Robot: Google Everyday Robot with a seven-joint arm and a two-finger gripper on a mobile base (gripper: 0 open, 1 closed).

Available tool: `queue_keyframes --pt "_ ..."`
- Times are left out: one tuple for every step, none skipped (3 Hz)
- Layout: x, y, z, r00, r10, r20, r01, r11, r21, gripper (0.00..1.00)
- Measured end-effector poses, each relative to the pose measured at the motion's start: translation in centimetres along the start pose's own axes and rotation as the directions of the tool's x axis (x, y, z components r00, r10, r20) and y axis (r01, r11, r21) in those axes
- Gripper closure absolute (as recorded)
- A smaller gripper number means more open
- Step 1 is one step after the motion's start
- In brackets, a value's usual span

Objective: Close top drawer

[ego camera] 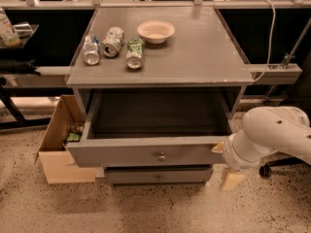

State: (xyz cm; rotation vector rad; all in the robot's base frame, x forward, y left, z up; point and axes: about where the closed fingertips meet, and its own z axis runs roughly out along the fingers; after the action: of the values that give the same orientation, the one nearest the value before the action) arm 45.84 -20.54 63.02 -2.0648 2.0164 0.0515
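Observation:
The top drawer [126, 153] is a wide grey drawer with a small silver knob [161, 156] at its centre. It stands pulled out from the grey cabinet [204, 57], and its shallow box is open to view with nothing in it. My gripper [226, 164] is at the end of the white arm [272, 135], low on the right. It is right at the right end of the drawer front. A slimmer grey drawer front [158, 176] with a like knob shows below the top drawer.
On the cabinet top lie three cans [112, 41] and a cream bowl [155, 31]. An open cardboard box [57, 152] stands on the floor against the cabinet's left side. A dark caster base [266, 169] is on the floor at right. Rails and shelves run behind.

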Motion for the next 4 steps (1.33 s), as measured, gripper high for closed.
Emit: queue_keyframes --pt "0.0 -1.6 0.8 0.999 -0.028 -0.015 0.028 0.9996 0.004 0.45" --pt "0.1 -3.2 2.0 0.999 -0.043 -0.032 0.044 0.9987 0.027 0.69" --pt "0.4 -4.9 2.9 0.998 -0.044 -0.042 0.047 0.9963 0.073 0.94" --pt "0.9 -6.6 2.9 0.999 -0.025 -0.021 0.028 0.9909 0.132 1.00"
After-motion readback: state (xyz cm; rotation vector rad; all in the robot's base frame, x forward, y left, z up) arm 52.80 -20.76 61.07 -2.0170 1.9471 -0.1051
